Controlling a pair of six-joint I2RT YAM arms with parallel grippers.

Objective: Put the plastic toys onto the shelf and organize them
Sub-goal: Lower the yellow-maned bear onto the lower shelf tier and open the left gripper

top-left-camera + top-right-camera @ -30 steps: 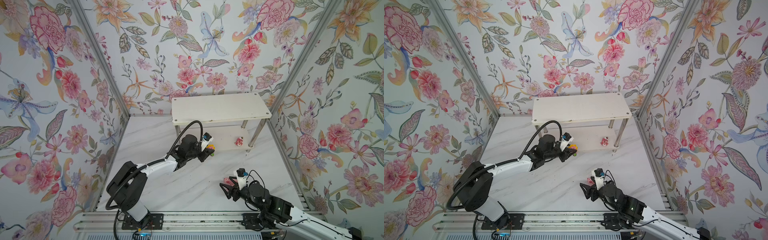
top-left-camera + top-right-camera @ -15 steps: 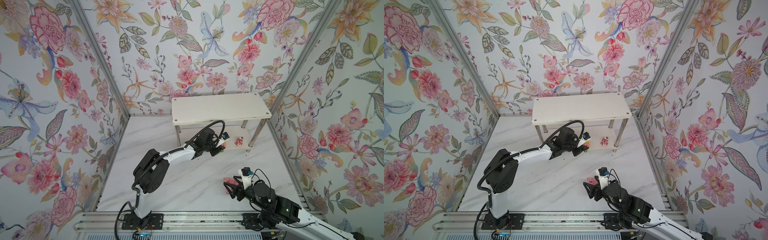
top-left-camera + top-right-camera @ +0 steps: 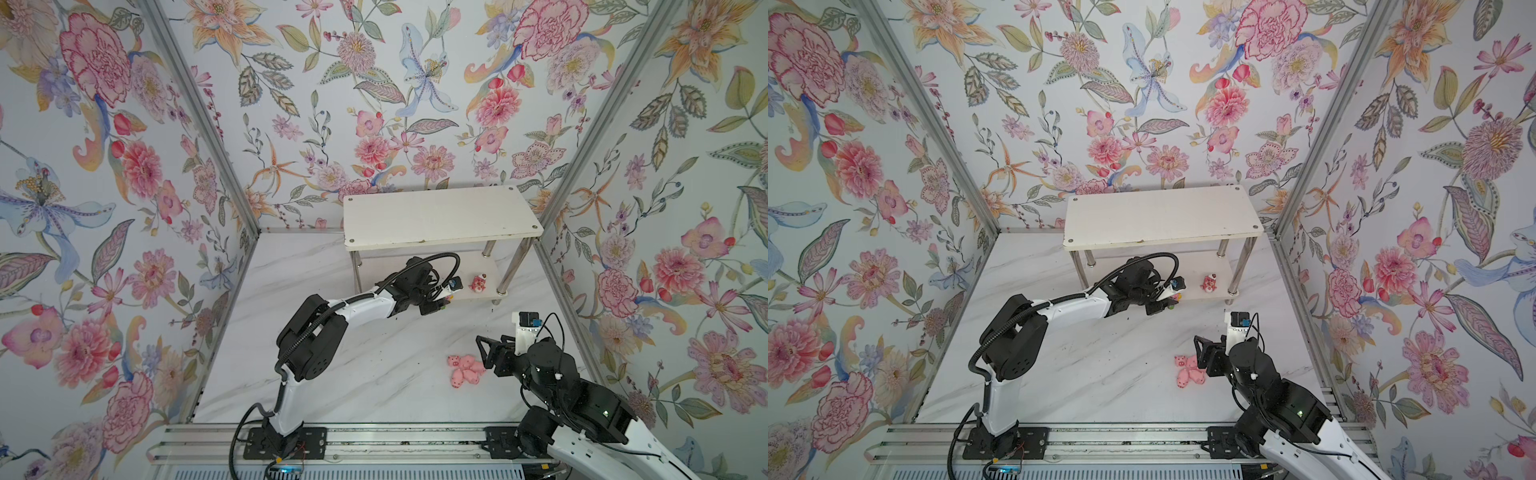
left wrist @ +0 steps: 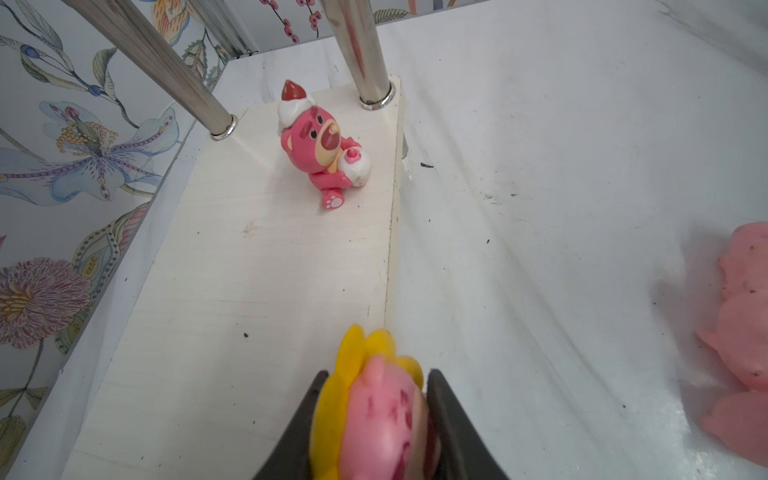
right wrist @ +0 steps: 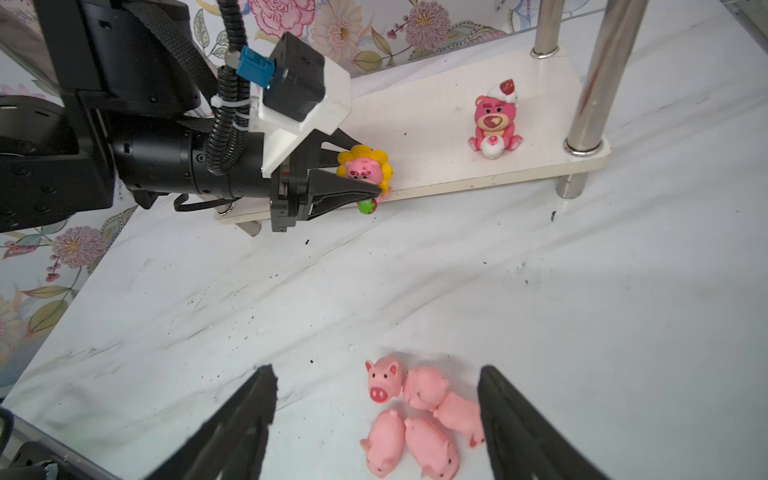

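At shelf [image 4: 249, 270] lower board's near edge | left jaws pinch sunflower toy [image 5: 365, 168] | right jaws spread, held well above pigs [image 5: 428, 442] on bench [image 5: 582, 291] | pigs likely light, squashy: grip flanks

— What stands on the marble tabletop [image 3: 395, 395]?
— The two-tier shelf [image 3: 440, 216], far and right of centre. Five pale pink pigs [image 3: 465, 370] huddle touching, near right.
— And on the shelf?
— A dark pink bear [image 3: 478, 284] sits upright on the lower board [image 5: 436, 124], toward its right end.
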